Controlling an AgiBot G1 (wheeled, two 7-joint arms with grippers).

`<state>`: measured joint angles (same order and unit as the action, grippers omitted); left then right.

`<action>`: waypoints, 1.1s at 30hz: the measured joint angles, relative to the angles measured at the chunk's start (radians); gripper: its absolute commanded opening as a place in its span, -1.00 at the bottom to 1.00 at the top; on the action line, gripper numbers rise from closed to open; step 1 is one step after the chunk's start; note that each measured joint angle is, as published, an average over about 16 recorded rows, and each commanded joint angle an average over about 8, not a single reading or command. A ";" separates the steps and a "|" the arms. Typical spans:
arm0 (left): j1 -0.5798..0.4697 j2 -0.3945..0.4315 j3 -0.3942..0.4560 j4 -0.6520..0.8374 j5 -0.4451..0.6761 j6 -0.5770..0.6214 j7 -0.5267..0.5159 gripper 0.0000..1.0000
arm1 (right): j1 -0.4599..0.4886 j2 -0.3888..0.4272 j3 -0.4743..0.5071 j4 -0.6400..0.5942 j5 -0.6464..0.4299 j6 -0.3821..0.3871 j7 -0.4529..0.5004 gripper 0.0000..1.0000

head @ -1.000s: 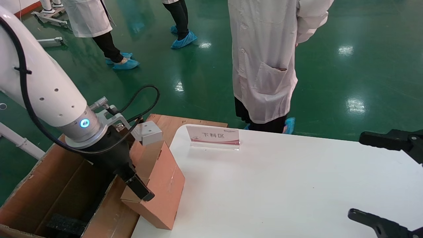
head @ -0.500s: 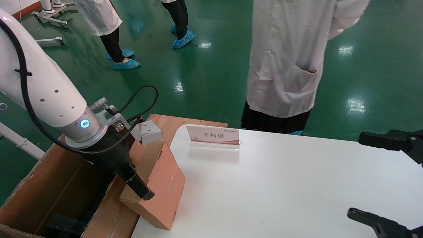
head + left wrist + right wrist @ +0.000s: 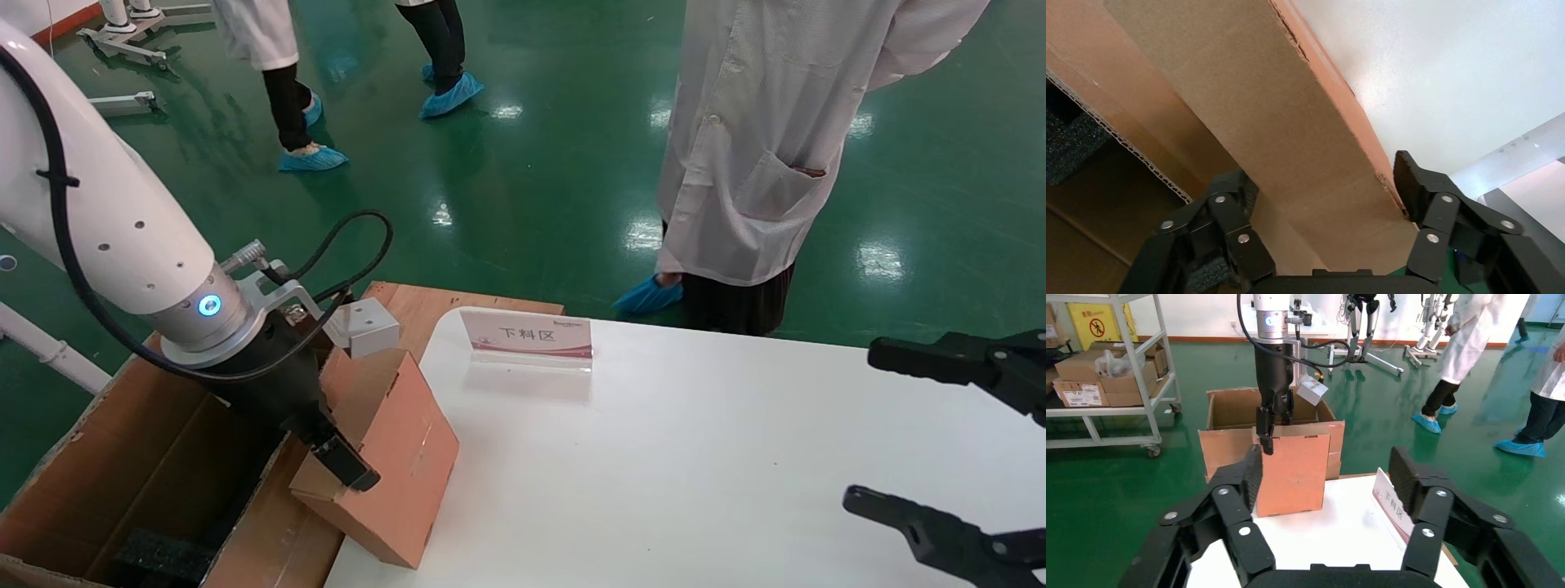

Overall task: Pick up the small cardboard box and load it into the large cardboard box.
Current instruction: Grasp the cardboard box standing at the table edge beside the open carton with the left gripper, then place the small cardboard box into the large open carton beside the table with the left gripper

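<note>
— What is between the fingers of the left claw (image 3: 327, 445)?
— The small orange-brown taped cardboard box (image 3: 392, 457), tilted between the white worktop (image 3: 695, 457) and the large brown corrugated carton (image 3: 122, 465).
— Any writing?
— "下料区" is read on the acrylic sign (image 3: 527, 336). The right claw (image 3: 932, 441) is held apart.

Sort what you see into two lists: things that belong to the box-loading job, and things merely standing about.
Belonging to the job:
- small cardboard box, tilted at the table edge, between the left gripper's closing fingers
- large cardboard box, open beside the table

Standing about:
- sign stand on the white table
- right gripper, open, idle over the table
- people in lab coats
</note>
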<state>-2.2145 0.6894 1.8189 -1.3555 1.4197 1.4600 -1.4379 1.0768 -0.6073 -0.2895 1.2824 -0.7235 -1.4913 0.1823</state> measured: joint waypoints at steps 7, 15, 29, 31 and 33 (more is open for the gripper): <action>0.000 0.000 0.000 0.000 0.000 0.001 0.000 -1.00 | 0.000 0.000 0.000 0.000 0.000 0.000 0.000 -1.00; -0.001 0.001 -0.001 0.000 0.000 0.001 0.001 -1.00 | 0.000 0.000 0.000 0.000 0.000 0.000 0.000 -1.00; -0.050 -0.012 -0.028 0.017 -0.028 0.014 -0.007 -1.00 | 0.000 0.000 0.000 0.000 0.000 0.000 0.000 -1.00; -0.071 -0.017 -0.039 0.020 -0.038 0.018 -0.011 -1.00 | 0.000 0.000 0.000 -0.001 0.000 0.000 0.000 -1.00; -0.096 -0.022 -0.052 0.021 -0.049 0.024 -0.016 -1.00 | 0.000 0.000 -0.001 -0.001 0.000 0.000 0.000 -1.00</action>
<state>-2.3107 0.6671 1.7666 -1.3344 1.3709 1.4844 -1.4544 1.0772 -0.6073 -0.2901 1.2817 -0.7234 -1.4916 0.1819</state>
